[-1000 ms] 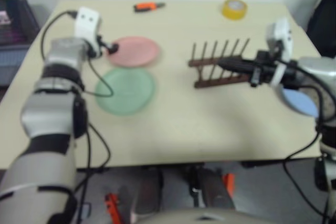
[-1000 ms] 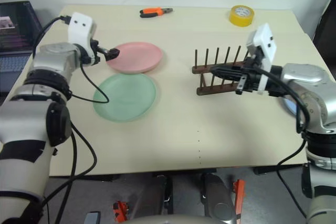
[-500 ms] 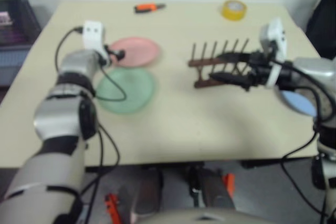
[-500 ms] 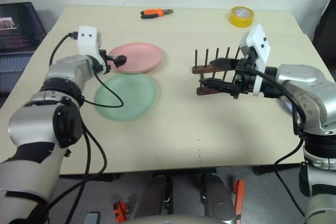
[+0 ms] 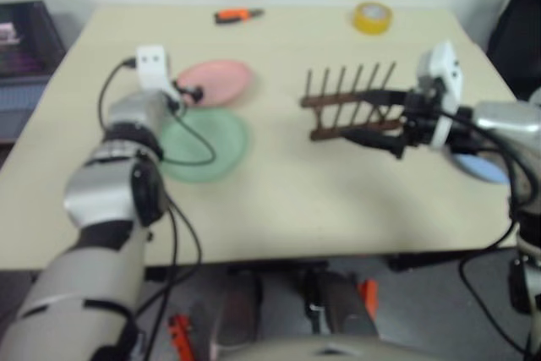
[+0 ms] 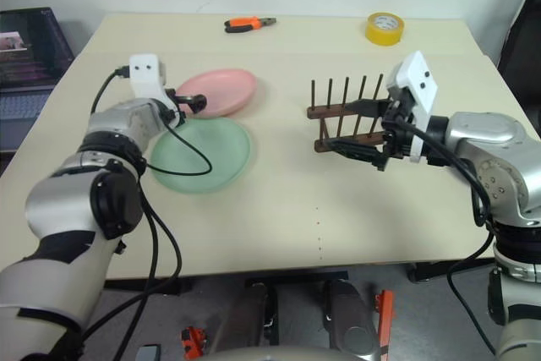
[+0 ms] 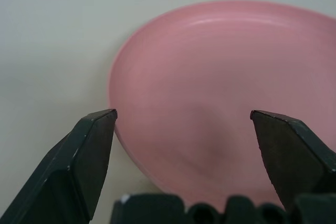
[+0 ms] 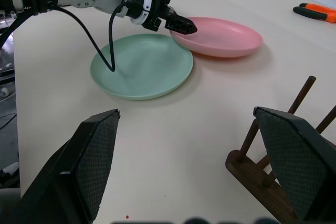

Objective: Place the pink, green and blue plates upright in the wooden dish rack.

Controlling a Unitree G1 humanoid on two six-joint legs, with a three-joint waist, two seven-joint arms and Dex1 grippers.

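1. At the pink plate's [image 6: 216,92] near-left rim, the left gripper [image 6: 196,102] hovered with its jaws spread wide, holding nothing; from the left wrist, the two black fingers [image 7: 84,156] stood either side of the plate's edge, clear of it.
2. Just in front of the rack [image 6: 348,113], the right gripper [image 6: 359,131] also had its jaws spread and empty, one finger level with the pegs and the other lower, near the front rail.
3. Left of the rack, well apart from it, the pink plate lay flat on the table [image 6: 296,209].
4. Touching the pink plate's near side, and slightly under its rim as far as could be told, the green plate [image 6: 201,154] lay flat too.
5. Right of the rack, behind the right arm, the blue plate [image 5: 478,166] lay flat near the table's right edge, mostly hidden.
6. The rack itself stood upright, its pegs bare, right of the table's middle.
7. Behind the rack, toward the far edge, sat a yellow tape roll [image 6: 385,27].
8. Further left of the rack along that far edge lay orange-handled pliers [image 6: 249,23].
9. Beyond the table's left side, far from the rack, an open laptop [image 6: 30,61] was in view.
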